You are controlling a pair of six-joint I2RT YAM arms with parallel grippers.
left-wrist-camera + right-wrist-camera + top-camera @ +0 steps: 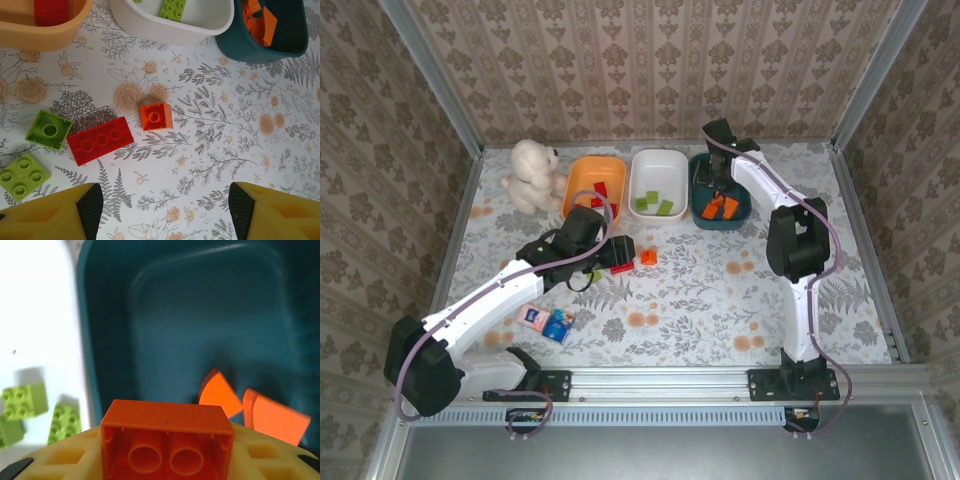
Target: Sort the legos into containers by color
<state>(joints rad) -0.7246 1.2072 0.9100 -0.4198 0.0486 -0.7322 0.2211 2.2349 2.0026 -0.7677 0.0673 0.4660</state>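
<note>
The right gripper [721, 183] hangs over the dark teal tray [744, 207], the last in a row of three along the table's far edge. Its jaws are clamped on an orange brick [167, 436], hollow side toward the wrist camera. The brick sits toward the wall next to the white tray [660, 156], so the likeliest slip is a release that clips that rim and tips the brick in among the lime green bricks [25, 401] there. It could also land on the orange pieces [220, 395] already inside and hop out. The left gripper [165, 210] hovers near the middle of the table [225, 150], jaws wide apart with nothing between them. Below it lie a red brick [100, 141], a small orange brick [156, 116] just beside its right end, and two loose lime pieces [48, 130] on its left, one seemingly touching it. Closing on the red brick would probably shove that neighbour, or catch two colours at once. The orange tray [582, 168], holding red, is near. A white plush toy [533, 175] sits in the far left corner beside that tray, and pink and blue packets [548, 322] lie toward the near edge on the left; neither blocks either arm.
</note>
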